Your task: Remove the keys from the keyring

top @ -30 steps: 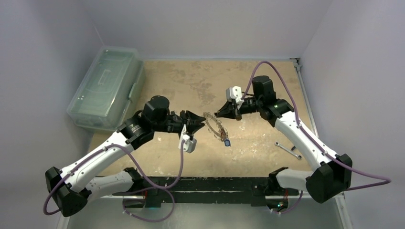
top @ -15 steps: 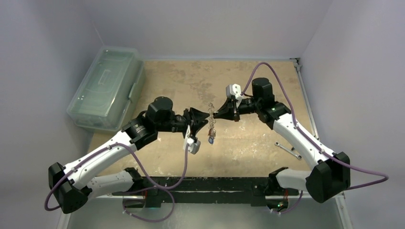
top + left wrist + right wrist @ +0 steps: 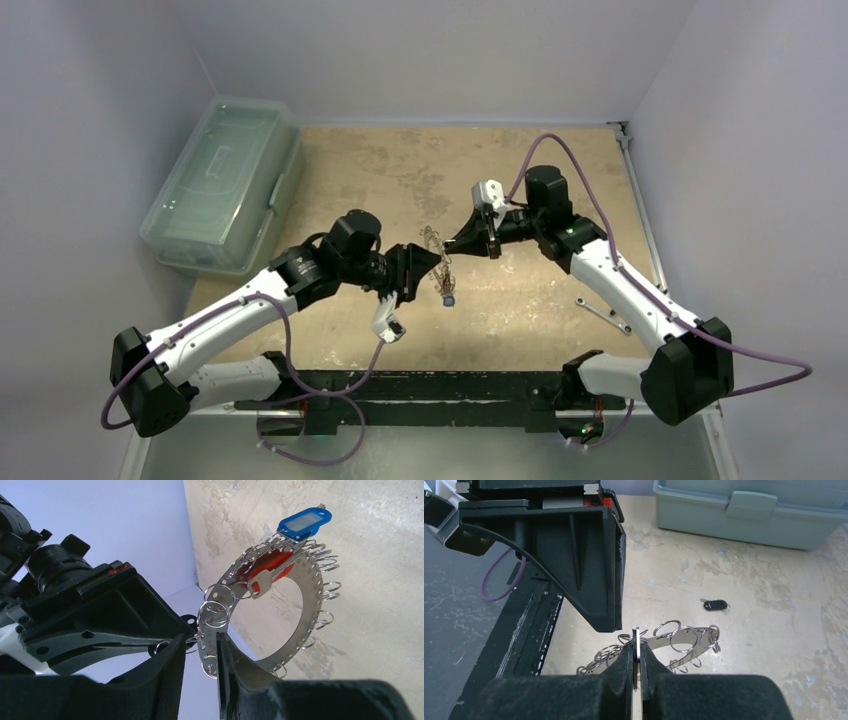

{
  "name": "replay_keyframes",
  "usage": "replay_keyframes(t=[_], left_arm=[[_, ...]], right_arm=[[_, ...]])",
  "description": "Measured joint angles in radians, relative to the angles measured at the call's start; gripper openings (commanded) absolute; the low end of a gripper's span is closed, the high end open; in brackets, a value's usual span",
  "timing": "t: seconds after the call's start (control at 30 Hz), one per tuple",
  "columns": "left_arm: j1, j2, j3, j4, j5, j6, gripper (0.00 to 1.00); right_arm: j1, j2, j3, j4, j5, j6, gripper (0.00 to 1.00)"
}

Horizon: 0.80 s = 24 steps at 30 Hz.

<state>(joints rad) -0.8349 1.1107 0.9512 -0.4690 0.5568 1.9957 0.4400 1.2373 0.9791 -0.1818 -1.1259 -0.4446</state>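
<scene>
The keyring (image 3: 436,248) hangs in the air between my two grippers. In the left wrist view it is a flat silvery band (image 3: 311,595) fringed with small split rings, and it carries a silver-headed key (image 3: 265,577) and a blue tag (image 3: 304,521). My left gripper (image 3: 199,650) is open and straddles the ring's rim; the band lies against one finger (image 3: 235,672). My right gripper (image 3: 636,647) is shut on a thin silvery key (image 3: 637,639), seen edge-on and hooked to the ring (image 3: 684,637). The grippers meet tip to tip in the top view: left (image 3: 424,262), right (image 3: 453,244).
A pale green lidded box (image 3: 222,185) stands at the table's left edge. A silver spanner (image 3: 603,313) lies at the right front. A black-headed key (image 3: 715,604) lies loose on the tabletop. The black rail (image 3: 420,385) runs along the near edge.
My left gripper has turned and its open jaws now straddle the ring. The ring has swung from slanted flat to hanging nearly edge-on. My right gripper has shifted slightly left, still shut.
</scene>
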Motion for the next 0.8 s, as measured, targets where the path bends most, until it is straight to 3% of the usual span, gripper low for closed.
replay_keyframes(t=[0.07, 0.17, 0.3, 0.47, 0.6, 0.8], left_arm=[[-0.006, 0.0, 0.0, 0.004, -0.003, -0.024, 0.28], [-0.011, -0.01, 0.0, 0.052, -0.003, -0.199, 0.28], [-0.011, -0.042, 0.018, 0.092, 0.0, -0.472, 0.28], [-0.003, -0.056, 0.063, 0.077, 0.021, -0.679, 0.34], [0.03, 0.002, 0.15, 0.017, 0.064, -0.774, 0.36], [0.056, 0.045, 0.177, -0.085, 0.112, -0.805, 0.32]], right_arm=[[0.003, 0.0, -0.002, -0.005, -0.012, -0.019, 0.0], [0.005, -0.001, -0.001, -0.042, -0.022, -0.091, 0.0], [0.011, 0.0, 0.027, -0.204, -0.018, -0.301, 0.0], [0.046, 0.006, 0.132, -0.404, 0.008, -0.577, 0.0], [0.112, 0.006, 0.18, -0.485, 0.069, -0.725, 0.0], [0.175, 0.012, 0.18, -0.544, 0.146, -0.811, 0.0]])
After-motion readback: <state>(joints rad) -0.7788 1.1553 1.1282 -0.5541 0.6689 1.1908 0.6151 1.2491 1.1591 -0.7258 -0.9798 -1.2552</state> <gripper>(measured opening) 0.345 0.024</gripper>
